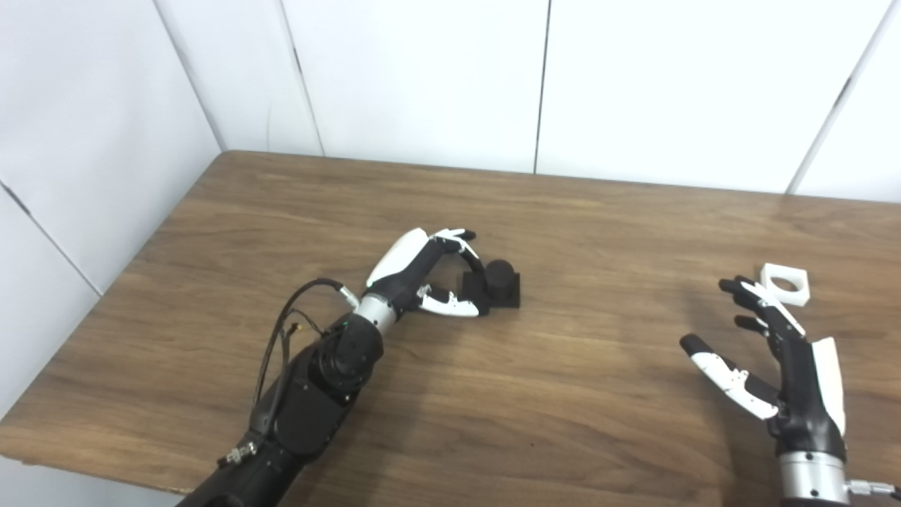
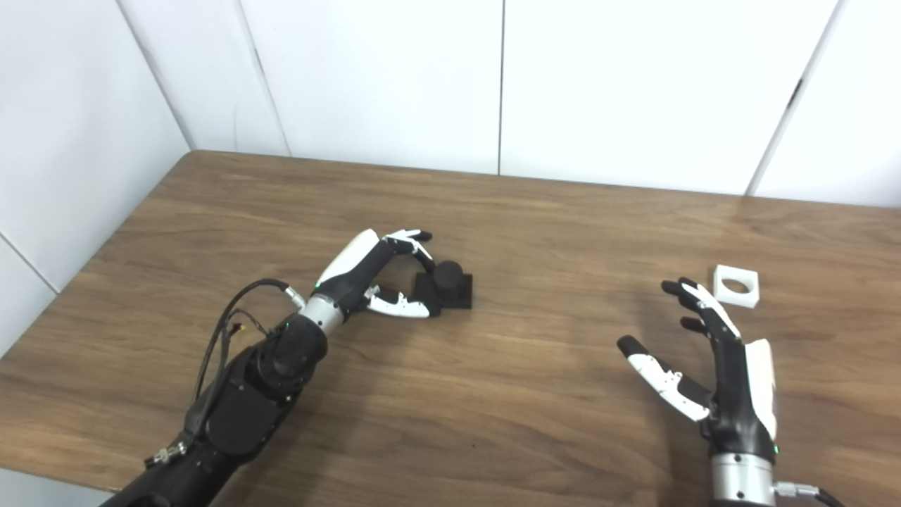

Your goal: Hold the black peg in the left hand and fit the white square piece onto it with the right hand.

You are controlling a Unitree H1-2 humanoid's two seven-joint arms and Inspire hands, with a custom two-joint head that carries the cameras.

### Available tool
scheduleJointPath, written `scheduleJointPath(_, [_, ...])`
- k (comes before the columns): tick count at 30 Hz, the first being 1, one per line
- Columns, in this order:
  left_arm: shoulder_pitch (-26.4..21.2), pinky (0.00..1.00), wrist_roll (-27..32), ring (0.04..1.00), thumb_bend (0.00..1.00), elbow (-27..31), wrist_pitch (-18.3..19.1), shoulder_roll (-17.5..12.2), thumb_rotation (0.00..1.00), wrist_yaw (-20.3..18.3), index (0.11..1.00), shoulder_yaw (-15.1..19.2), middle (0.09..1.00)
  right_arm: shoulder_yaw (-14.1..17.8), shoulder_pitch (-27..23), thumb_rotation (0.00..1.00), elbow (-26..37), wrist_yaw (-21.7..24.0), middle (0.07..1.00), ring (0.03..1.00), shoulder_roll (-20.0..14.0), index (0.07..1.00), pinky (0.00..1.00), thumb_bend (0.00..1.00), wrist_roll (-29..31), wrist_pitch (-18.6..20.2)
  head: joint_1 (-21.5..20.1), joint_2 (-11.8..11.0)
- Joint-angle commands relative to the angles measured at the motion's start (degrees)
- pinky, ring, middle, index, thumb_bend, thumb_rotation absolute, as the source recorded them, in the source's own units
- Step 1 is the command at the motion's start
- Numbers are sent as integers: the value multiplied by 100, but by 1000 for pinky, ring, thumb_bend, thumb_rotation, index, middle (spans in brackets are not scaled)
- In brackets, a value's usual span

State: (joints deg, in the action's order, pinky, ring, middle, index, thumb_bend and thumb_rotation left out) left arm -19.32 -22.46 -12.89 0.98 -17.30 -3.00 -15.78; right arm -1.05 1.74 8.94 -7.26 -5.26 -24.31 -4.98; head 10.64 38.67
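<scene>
White wall panels behind, wood surface (image 1: pixel 598 422) in front. Left eye view: left hand (image 1: pixel 429 271) has fingers curled round the black peg (image 1: pixel 498 280), peg w/ square base resting on the surface; can't tell if grip is firm. Right hand (image 1: pixel 771 359) empty, fingers spread, just short of the white square piece (image 1: pixel 785 283).

Right eye view: same layout; piece lies flat, hole up. Risk: thin flat piece could slide away under fingertips; loose peg grip could tilt it.

One black peg (image 1: pixel 498 283), one white square piece (image 1: pixel 786 284), two hands.
</scene>
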Motion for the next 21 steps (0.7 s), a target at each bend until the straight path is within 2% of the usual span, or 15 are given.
scheduleJointPath(1, [99,954,47,948,519,102,-39,68,84,-315,487,-141,896,-33,-15,467,150,-89,864,829,77,772,748,609,-64,-38,-12,11])
scheduleJointPath(12, [317,949,-6,954,517,447,-128,145,87,-568,486,-349,903,-27,-39,470,250,-96,861,833,129,766,765,621,-107,124,-232,82])
scheduleJointPath(17, [399,926,17,954,517,513,-189,193,86,-612,487,-406,901,-43,-70,456,269,-122,854,819,138,760,736,620,-126,104,-378,125])
scheduleJointPath(21, [485,919,-48,953,518,618,-140,247,86,-658,487,-471,901,-51,-66,473,349,-82,859,822,159,764,748,625,-145,262,-419,137])
